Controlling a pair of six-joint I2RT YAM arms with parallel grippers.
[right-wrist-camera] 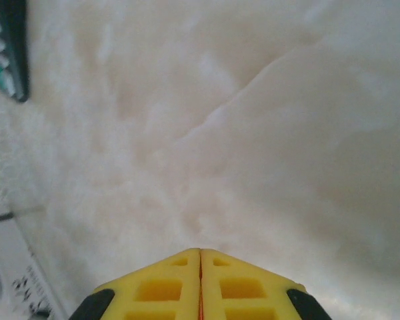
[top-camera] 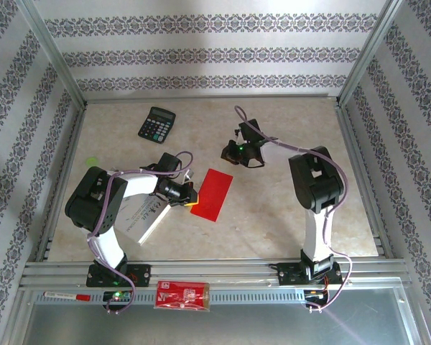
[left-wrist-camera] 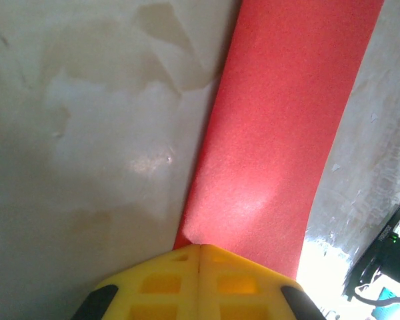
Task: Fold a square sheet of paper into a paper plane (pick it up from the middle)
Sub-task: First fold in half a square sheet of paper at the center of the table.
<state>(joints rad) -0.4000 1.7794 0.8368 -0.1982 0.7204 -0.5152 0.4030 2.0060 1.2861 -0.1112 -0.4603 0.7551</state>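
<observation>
Red paper lies flat near the middle of the desk. From above, its outline is a long rectangle, not a square, so I judge that the first fold, in half along the middle, is made. No slanted corner, no point and no centre ridge can be seen on it, so nothing of the plane shape exists yet.

The left jaws are closed, with their yellow fingers at the near left corner of the paper. In the left wrist view the corner runs right into the seam between the two tips, which looks to me like a pinch on the paper (a plain press on it I cannot fully exclude). The rest of the strip goes away from the fingers, smooth and without a cross crease.

The right jaws are closed too, fingers tight together, holding nothing that I can see. They hang over bare desk just beyond the far end of the paper, apart from it. The black calculator is further off to the left.

By my judgement the task is at an early stage — perhaps one fold of many. Left to do are the corner folds that make the nose, the wing folds, and the pressing of each crease. The white booklet under the left arm and the red packet on the front rail take no part.
</observation>
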